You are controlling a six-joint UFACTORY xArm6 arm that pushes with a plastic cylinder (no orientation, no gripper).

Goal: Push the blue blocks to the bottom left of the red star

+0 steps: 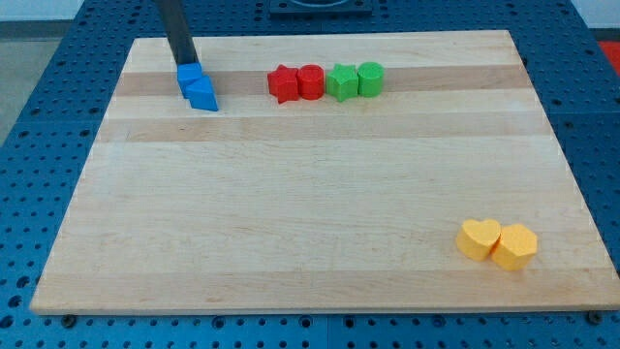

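Two blue blocks sit touching near the view's top left: a blue cube (189, 77) and a blue triangle-shaped block (202, 95) just below and right of it. My tip (184, 62) rests at the cube's top edge, against it or nearly so. The red star (283, 84) lies to the right of the blue blocks, about level with them, with a gap of bare board between. A red cylinder (310, 81) touches the star's right side.
A green star (342, 82) and a green cylinder (370, 78) continue the row to the right of the red blocks. A yellow heart (479, 238) and a yellow hexagon (514, 246) sit together at the bottom right. The wooden board (310, 213) lies on a blue perforated table.
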